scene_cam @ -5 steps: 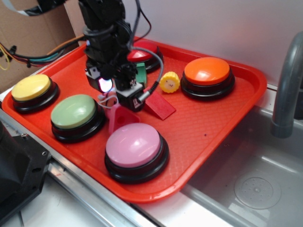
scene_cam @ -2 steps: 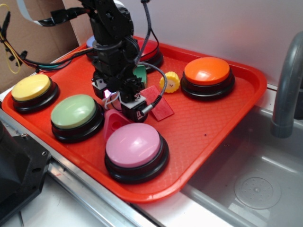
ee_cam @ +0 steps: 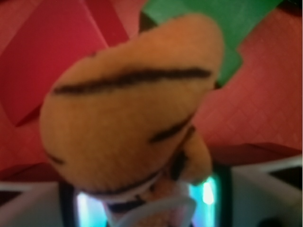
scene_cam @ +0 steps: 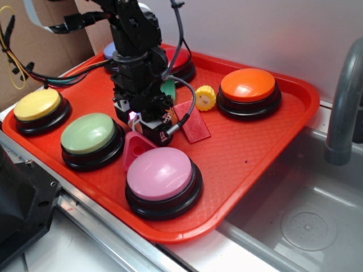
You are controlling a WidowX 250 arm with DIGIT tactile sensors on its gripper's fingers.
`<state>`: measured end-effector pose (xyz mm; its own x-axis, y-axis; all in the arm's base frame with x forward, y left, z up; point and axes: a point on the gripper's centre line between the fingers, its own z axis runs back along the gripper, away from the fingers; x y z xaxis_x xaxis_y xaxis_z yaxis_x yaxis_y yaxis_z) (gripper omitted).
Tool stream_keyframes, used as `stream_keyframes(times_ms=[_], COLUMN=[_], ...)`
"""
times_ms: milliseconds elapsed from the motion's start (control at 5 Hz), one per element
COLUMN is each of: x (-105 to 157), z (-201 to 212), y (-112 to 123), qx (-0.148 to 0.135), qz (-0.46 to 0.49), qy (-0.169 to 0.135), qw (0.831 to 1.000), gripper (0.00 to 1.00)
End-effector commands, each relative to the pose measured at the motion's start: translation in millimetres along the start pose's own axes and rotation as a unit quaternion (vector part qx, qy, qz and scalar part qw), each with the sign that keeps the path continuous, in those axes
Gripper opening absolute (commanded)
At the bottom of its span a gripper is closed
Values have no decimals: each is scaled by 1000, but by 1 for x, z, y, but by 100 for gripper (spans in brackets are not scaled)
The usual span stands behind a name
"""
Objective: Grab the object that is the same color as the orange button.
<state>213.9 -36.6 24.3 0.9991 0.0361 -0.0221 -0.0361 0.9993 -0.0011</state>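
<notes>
The small orange tiger [ee_cam: 132, 109] with black stripes fills the wrist view, lying on the red tray between my fingers. In the exterior view my gripper [scene_cam: 142, 122] is lowered onto the tray's middle and hides the tiger. In the wrist view the gripper [ee_cam: 147, 198] stands around the tiger's lower end. A lit gap shows on each side between toy and fingers, so the jaws look open. The orange button [scene_cam: 248, 85] stands at the tray's far right, well away from the gripper.
A red wedge [scene_cam: 193, 122] and a green block [scene_cam: 168, 88] lie right behind the gripper, and a pink block [scene_cam: 136, 148] just in front. Yellow smiley toy [scene_cam: 205, 98], pink button [scene_cam: 161, 173], green button [scene_cam: 88, 132], yellow button [scene_cam: 37, 105] and red button [scene_cam: 180, 59] ring the tray [scene_cam: 266, 136]. Sink [scene_cam: 306, 215] to the right.
The gripper has moved a little down onto the tray. The pink block in front of it has shifted and now lies flatter.
</notes>
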Motion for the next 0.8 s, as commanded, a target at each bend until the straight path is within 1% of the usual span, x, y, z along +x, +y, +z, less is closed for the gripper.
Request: stream_keyframes(times_ms=[0,200,400,600], x=[13,15,13,4], z=[34,65,95,122], y=[4,18,32,45], qx=[16,24,41,57], qz=[7,7,17,34], qy=[-37,-45,-64,-70], qw=[999,999,997,995], gripper=[0,0,0,0])
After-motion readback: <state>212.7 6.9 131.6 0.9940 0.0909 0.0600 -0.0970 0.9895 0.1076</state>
